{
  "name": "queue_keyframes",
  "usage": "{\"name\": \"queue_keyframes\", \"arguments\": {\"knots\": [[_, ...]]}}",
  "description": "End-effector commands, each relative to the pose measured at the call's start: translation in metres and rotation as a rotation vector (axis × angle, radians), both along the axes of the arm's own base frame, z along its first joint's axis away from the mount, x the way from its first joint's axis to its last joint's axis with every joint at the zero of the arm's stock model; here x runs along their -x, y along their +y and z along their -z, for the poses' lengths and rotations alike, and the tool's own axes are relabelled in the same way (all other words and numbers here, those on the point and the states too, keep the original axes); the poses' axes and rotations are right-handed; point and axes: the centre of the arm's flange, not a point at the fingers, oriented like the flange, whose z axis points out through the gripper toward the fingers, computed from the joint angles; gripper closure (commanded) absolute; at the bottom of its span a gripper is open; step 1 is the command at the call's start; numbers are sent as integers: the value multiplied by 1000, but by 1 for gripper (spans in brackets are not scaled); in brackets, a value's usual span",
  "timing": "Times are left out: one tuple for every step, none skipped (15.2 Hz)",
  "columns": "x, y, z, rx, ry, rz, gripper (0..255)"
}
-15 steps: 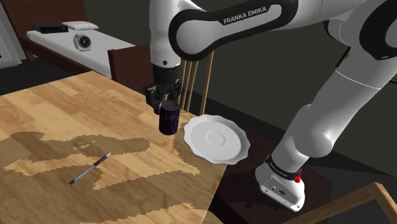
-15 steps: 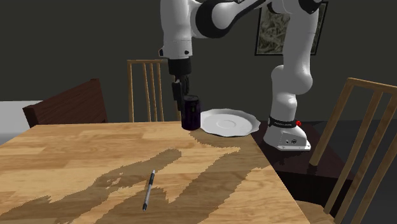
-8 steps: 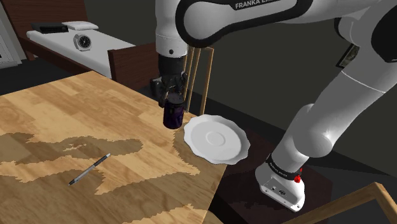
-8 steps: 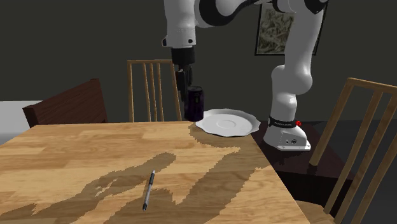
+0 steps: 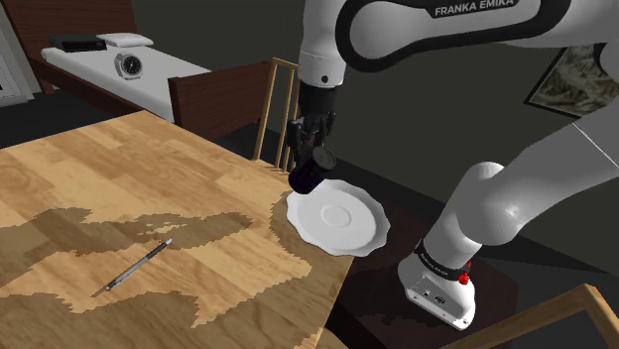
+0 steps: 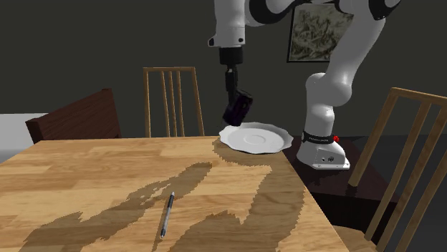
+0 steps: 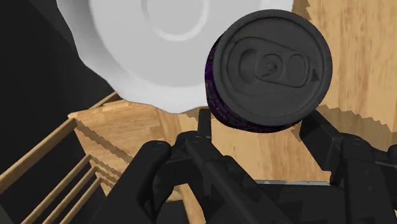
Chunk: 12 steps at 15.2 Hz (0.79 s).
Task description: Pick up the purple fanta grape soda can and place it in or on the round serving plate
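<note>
The purple can (image 5: pixel 310 172) is clamped, tilted, between the closed fingers of the gripper (image 5: pixel 313 151). Within the last second it has been lifted off the table (image 5: pixel 119 198) and carried to frame centre, over the left rim of the white plate (image 5: pixel 349 226). Lowering and release are judged to remain.

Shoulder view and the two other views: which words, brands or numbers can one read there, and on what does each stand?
"FRANKA EMIKA": light letters on the dark band of the arm, in the shoulder view.
On the can, no print is readable, neither on its dark purple side nor on its grey top.
On the clock, the dial is too small to read.
</note>
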Motion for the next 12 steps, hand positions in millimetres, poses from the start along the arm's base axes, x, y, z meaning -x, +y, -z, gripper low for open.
{"name": "queue_keyframes", "arguments": {"knots": [[17,-24,-2,-2,0,-1,255],[26,-34,-4,-2,0,-1,255],[34,-44,-5,-2,0,-1,255],[42,-54,-7,-2,0,-1,255],[50,-65,-9,-2,0,-1,255],[58,-75,-10,-2,0,-1,255],[64,-82,-12,-2,0,-1,255],[64,-82,-6,-2,0,-1,255],[64,-82,-1,-2,0,-1,255],[64,-82,4,-2,0,-1,255],[64,-82,9,-2,0,-1,255],[64,-82,15,-2,0,-1,255]]}}
